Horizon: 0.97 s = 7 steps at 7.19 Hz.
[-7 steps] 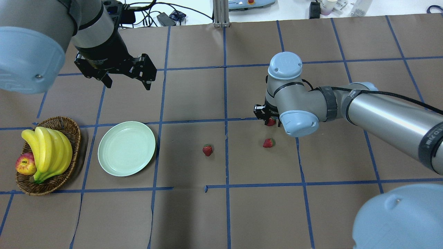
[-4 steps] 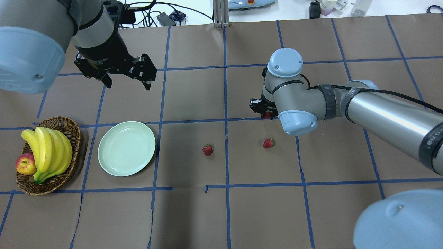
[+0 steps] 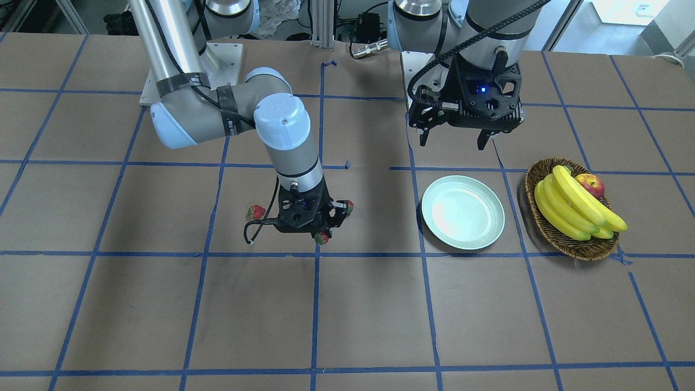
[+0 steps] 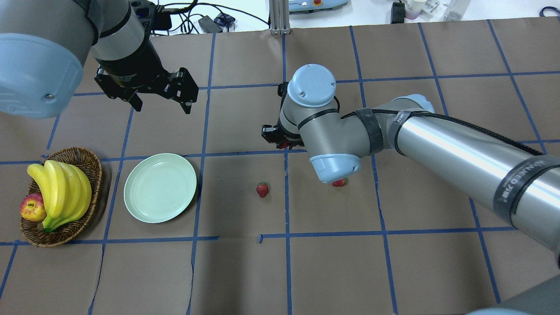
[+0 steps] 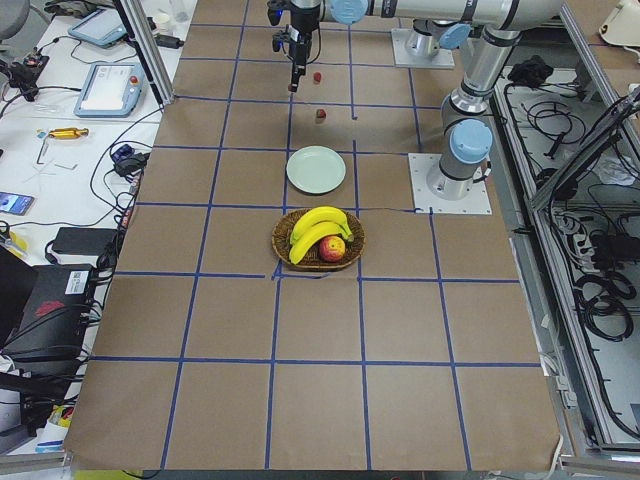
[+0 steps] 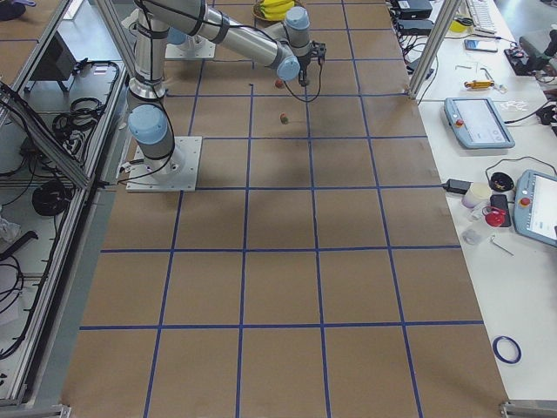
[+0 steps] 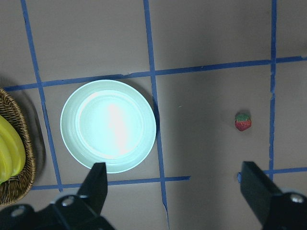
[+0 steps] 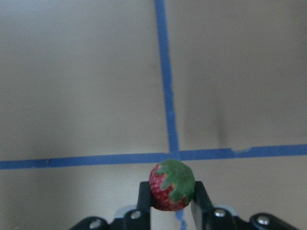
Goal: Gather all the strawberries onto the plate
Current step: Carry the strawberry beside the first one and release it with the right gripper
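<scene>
From overhead, the right gripper (image 4: 280,141) hangs above a crossing of blue tape lines (image 4: 286,152) near mid-table, mostly tucked under its own wrist. The plate (image 4: 160,188) sits well apart on the robot's left, with nothing on it. The strawberry nearer the plate (image 4: 262,190) lies between them on open brown paper. The third strawberry (image 4: 339,182) peeks out from under the right arm's elbow cap. The left gripper (image 4: 162,107) hovers beyond the plate with its fingers spread and nothing in them. The wicker basket (image 4: 94,175) of bananas (image 4: 61,192) and an apple (image 4: 33,208) stands just beside the plate's outer side, near the table's left end.

From across the table, the pinched strawberry (image 3: 322,237) shows at the tip of the right gripper. The two loose berries flank that gripper, one on each side. The stretch of paper from there to the plate is open, with only tape lines crossing it.

The right wrist camera shows the fingers (image 8: 145,194) pressed against the berry on both sides. Its green cap faces the lens, and the tape crossing lies just beyond it.

The left wrist camera looks straight down on the plate. The basket's edge sits at the frame's left and one loose berry lies off to the right. Both black fingers stand wide apart at the bottom.

In the two end views the berries are only red specks, and I cannot tell either claw's grip from them.
</scene>
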{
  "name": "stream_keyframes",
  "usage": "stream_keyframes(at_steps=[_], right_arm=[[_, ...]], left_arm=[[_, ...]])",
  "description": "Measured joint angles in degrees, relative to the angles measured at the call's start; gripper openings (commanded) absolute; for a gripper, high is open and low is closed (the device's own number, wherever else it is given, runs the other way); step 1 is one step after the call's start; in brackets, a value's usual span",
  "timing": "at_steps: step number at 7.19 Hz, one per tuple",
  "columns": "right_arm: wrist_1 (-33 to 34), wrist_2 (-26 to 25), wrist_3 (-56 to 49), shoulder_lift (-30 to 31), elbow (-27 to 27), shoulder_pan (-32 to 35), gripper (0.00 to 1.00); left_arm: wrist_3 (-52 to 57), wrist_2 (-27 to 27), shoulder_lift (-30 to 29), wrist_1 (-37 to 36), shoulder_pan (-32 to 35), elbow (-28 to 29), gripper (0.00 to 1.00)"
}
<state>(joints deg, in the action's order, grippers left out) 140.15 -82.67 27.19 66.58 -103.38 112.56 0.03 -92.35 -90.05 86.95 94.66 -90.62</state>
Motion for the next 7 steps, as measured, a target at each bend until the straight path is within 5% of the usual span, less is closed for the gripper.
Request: stream_keyframes(at_steps=[2,3,5,7], right_arm=[[-0.2,1.7,2.8,-2.7,2.8,5.1,0.08],[-0.2,4.0,3.3,-4.5,3.1,6.6,0.23],[-0.5,7.4,3.5,-7.0,3.0,7.7,1.00],[-0.8,7.9,3.0,-7.3,3.1,7.9,1.00]], left_arm=[[0.1,0.1,0.0,0.1,0.0,0.0,1.00],[0.1,0.1,0.0,0.1,0.1,-0.1,1.00],[-0.1,0.1,0.1,0.2,0.1,-0.1,1.00],[-0.1,0.1,0.0,0.2,0.2,-0.1,1.00]])
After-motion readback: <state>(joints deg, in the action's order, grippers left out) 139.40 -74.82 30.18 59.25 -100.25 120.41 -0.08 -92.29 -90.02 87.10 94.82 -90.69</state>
